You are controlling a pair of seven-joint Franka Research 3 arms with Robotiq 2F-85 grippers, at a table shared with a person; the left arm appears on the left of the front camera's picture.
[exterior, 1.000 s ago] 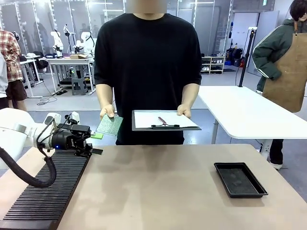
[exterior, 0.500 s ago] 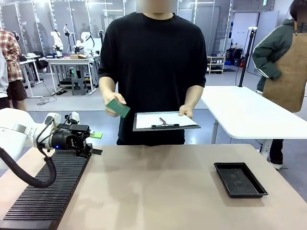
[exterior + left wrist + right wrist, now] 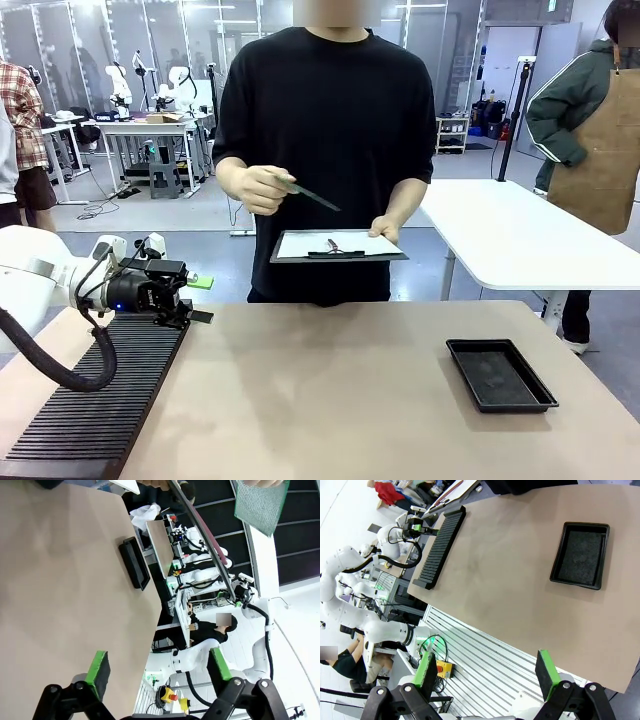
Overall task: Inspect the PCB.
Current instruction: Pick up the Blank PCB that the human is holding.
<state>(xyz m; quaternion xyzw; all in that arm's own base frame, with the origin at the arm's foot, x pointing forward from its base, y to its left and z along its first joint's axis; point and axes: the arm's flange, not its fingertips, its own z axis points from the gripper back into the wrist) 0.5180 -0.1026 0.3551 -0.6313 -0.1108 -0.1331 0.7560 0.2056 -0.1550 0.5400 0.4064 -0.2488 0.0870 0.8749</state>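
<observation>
The person across the table holds the green PCB (image 3: 312, 196) in one raised hand (image 3: 258, 186) at chest height, tilted nearly edge-on in the front view. Its speckled face (image 3: 261, 502) shows at the top of the left wrist view. The other hand carries a grey clipboard (image 3: 338, 246) with white paper. My left gripper (image 3: 203, 299) hovers open over the far end of the black ribbed rack (image 3: 100, 400), well below and left of the PCB, with nothing between its green pads (image 3: 98, 667). My right gripper (image 3: 486, 674) is open too, high above the table's near edge.
A shallow black tray (image 3: 500, 373) lies at the table's right side, also seen as the tray (image 3: 581, 555) from the right wrist. The ribbed rack (image 3: 442, 545) runs along the left edge. Another person in an apron (image 3: 595, 130) stands by a white table (image 3: 520, 240) behind.
The person lifted the PCB from low beside the clipboard up to chest height and turned it nearly edge-on. Both arms stayed still.
</observation>
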